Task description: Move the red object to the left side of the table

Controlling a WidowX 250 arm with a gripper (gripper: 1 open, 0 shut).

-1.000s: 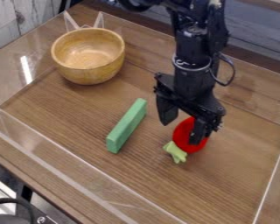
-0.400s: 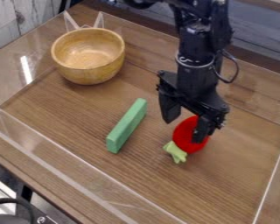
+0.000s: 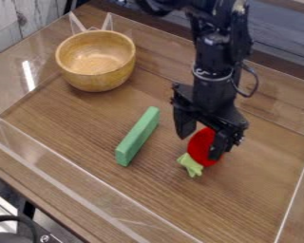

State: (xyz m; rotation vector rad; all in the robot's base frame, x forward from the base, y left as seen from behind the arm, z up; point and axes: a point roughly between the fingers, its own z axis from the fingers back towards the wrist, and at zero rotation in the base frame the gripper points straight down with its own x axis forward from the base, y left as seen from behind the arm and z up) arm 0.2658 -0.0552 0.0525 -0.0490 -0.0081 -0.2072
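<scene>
Now the hand (image 3: 204, 140) points down, its jaws spread wide around the red object (image 3: 201, 147) on the counter (image 3: 79, 119). Nothing is gripped.

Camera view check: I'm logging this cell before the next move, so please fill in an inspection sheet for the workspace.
Surface: brown wood-grain table with low clear walls.
Job's things: red object on the right half of the table, pale green stem toward the front, not yet moved left.
Clutter: long green block lying flat left of the red object; wooden bowl at the back left, nothing seen inside.
Grippers: gripper pointing down, open, jaws straddling the red object; no closed grip seen.
Cables: black cable along the arm.
Surroundings: blurred floor and dark shapes beyond the walls; cannot tell more.
</scene>
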